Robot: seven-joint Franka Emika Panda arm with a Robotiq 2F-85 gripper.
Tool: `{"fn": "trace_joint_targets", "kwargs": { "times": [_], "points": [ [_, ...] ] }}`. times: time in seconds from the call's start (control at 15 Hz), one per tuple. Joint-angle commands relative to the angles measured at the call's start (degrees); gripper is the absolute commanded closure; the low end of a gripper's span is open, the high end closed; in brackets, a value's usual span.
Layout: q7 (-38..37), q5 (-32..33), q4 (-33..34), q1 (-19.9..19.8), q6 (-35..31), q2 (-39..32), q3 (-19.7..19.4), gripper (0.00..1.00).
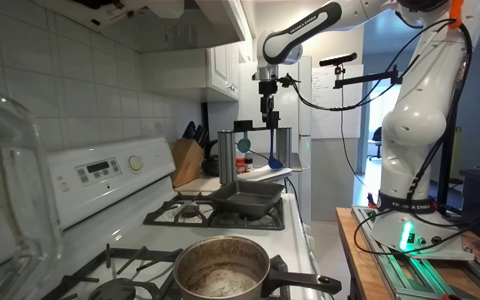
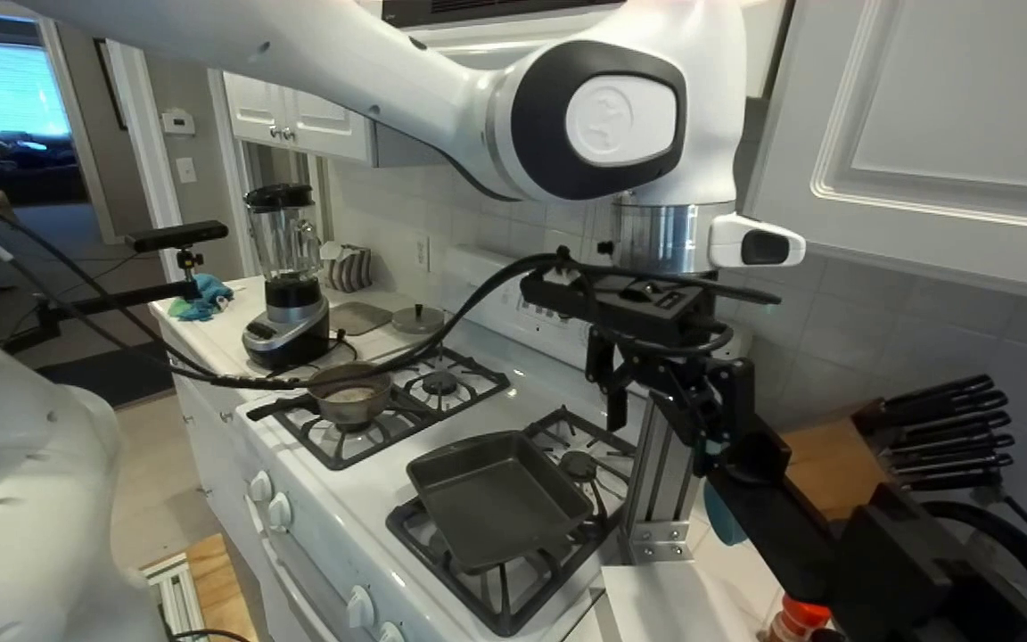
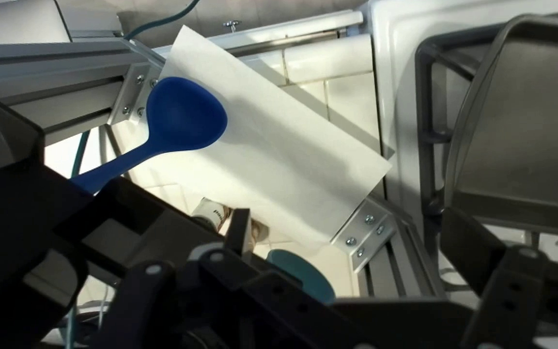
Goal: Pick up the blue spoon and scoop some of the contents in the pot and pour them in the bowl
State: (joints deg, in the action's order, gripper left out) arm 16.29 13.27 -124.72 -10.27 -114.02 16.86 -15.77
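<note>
The blue spoon (image 1: 244, 144), light teal with a rounded scoop, hangs scoop-down from a dark holder on the rack. Part of its scoop (image 3: 308, 275) also shows beside a finger in the wrist view; its handle is mostly hidden. My gripper (image 3: 346, 220) stands open close to the rack's top, its fingers (image 2: 617, 412) well apart and gripping nothing. The steel pot (image 1: 196, 287) sits on a near burner with its dark handle pointing off the stove. A pale patch covers its brownish bottom; I cannot tell what it is. The bowl is out of view.
A dark blue ladle (image 3: 187, 114) hangs from the same rack, above white paper (image 3: 279, 155). Metal posts (image 1: 226, 158) carry the rack. A flat black pan (image 2: 500, 499) rests on the burners beside it. A knife block (image 1: 186, 162) and spice jars (image 1: 240, 165) stand behind.
</note>
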Motion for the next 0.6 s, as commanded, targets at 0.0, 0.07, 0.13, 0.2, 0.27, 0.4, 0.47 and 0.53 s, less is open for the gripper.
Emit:
{"fn": "trace_joint_targets", "kwargs": {
  "times": [0.0, 0.07, 0.13, 0.2, 0.27, 0.4, 0.47, 0.53],
  "points": [
    [-9.0, -1.6, 4.0, -1.8, -2.1, -3.5, 0.6, 0.0],
    [-11.9, -1.7, 4.7, -2.0, -2.2, -4.2, 0.8, 0.0],
    [-14.5, -2.5, 5.8, -2.1, -1.7, -5.2, 1.0, 0.0],
    [-17.2, -3.2, 6.9, -2.0, -1.2, -6.3, 1.2, 0.0],
    [-19.3, -3.7, 7.8, -1.9, -1.5, -7.2, 1.4, 0.0],
    [-22.1, -5.1, 9.8, -1.6, -1.3, -8.9, 1.7, 0.0],
    [-23.2, -6.1, 11.3, -1.6, -1.1, -9.9, 1.8, 0.0],
    [-23.7, -7.0, 12.8, -1.6, -0.5, -11.0, 1.7, 0.0]
  ]
}}
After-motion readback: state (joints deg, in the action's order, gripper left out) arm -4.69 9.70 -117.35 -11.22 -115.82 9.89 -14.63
